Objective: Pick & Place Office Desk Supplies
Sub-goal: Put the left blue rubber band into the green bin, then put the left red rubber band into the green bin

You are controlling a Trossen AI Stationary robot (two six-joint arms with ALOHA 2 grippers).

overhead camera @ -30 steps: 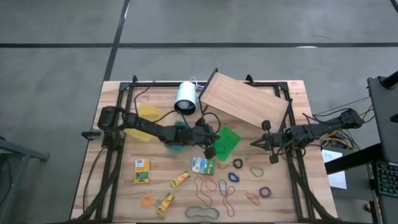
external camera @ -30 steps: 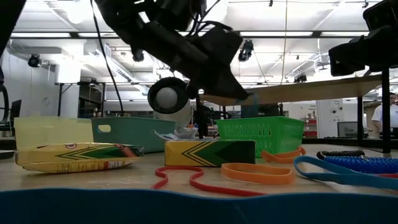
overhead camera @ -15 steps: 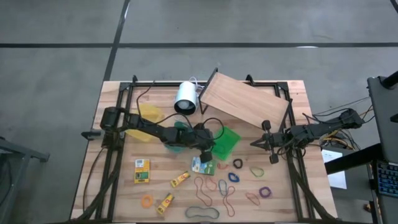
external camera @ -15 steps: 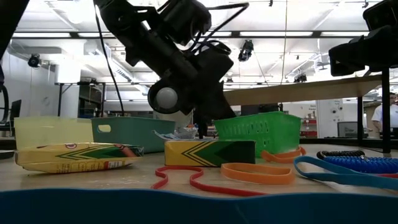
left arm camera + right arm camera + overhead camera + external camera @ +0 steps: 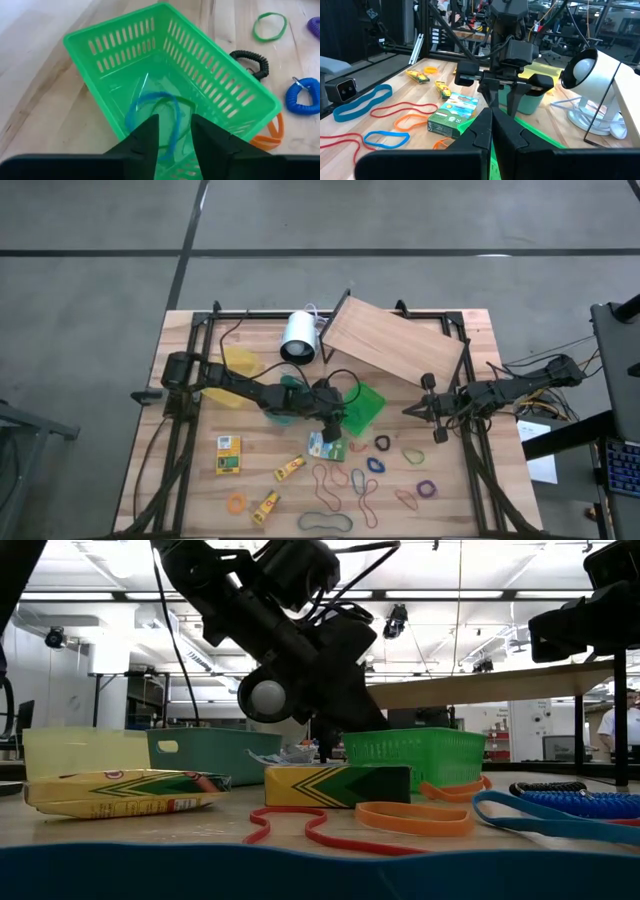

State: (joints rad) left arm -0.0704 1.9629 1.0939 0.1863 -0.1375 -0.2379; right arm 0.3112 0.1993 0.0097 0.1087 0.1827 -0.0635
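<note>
Closest to the low camera lie a red band [image 5: 320, 832], an orange band [image 5: 415, 817] and a flat blue band [image 5: 560, 817], with a yellow-and-green box [image 5: 337, 784] and a yellow packet [image 5: 120, 792] just behind. Only this view shows them edge-on; from above they spread over the near half of the table [image 5: 190, 490] among more loops, yellow tubes [image 5: 289, 468] and the green-and-white packet [image 5: 326, 446].

Mid-table sits the green basket [image 5: 210, 70]. The left gripper [image 5: 335, 420] hangs over its near end, fingers [image 5: 145, 142] slightly apart with nothing between them. The left wrist view alone looks inside — a blue band [image 5: 150, 112] and a green one [image 5: 172, 107] lie on the basket floor. Just outside it are a black coil [image 5: 250, 62], a blue coil [image 5: 303, 95] and a green loop [image 5: 270, 26].

The right gripper [image 5: 436, 412] waits beyond the basket's other side, well apart from it, fingers [image 5: 507, 135] pressed together and empty. Its camera sees the left gripper head-on, the packet beside it, and a teal bin [image 5: 527, 102] behind.

Farthest back stand the white cylinder [image 5: 298, 337] and the slanted board [image 5: 385, 345].
</note>
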